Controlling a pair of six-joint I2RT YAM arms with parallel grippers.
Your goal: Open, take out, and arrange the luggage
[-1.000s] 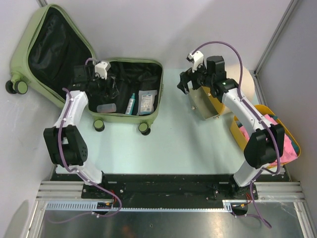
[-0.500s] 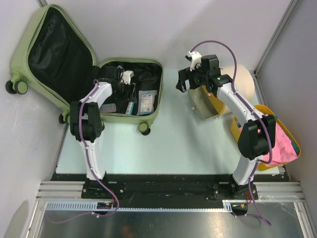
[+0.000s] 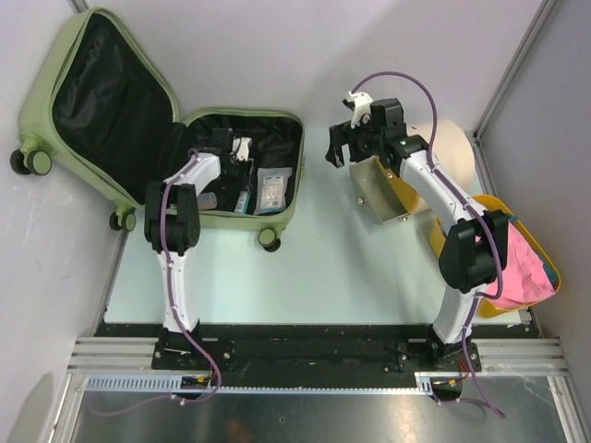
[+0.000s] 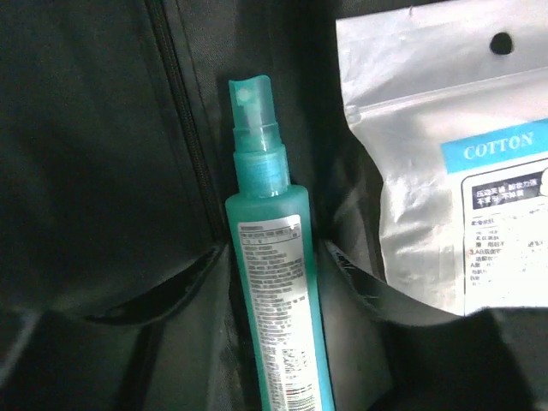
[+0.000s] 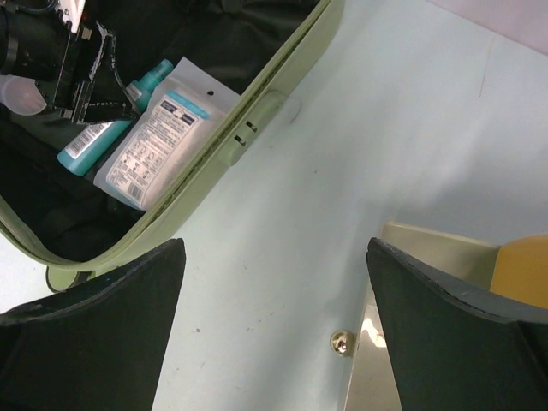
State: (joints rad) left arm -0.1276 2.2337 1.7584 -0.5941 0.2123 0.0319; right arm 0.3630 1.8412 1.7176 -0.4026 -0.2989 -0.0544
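The sage-green luggage (image 3: 288, 214) lies open, its lid (image 3: 42, 74) tipped back to the left and its black-lined base on the table. Inside lie a teal spray bottle (image 4: 270, 282) and a silver cotton-pad packet (image 4: 445, 171). My left gripper (image 3: 237, 175) reaches down into the base. In the left wrist view its fingers (image 4: 171, 295) stand against both sides of the bottle, which rests on the lining. My right gripper (image 3: 337, 148) hovers open over bare table to the right of the luggage rim (image 5: 248, 128), with nothing between its fingers (image 5: 103, 317).
A metal box (image 3: 380, 189) stands just right of my right gripper, with a cream drum (image 3: 457, 152) behind it. A yellow basket (image 3: 441, 242) holding pink cloth sits at the right edge. A small clear container (image 3: 199, 200) lies in the luggage base.
My left arm has swung right, deeper into the luggage base, and its jaws have narrowed onto the spray bottle. My right gripper has drifted slightly down and left.
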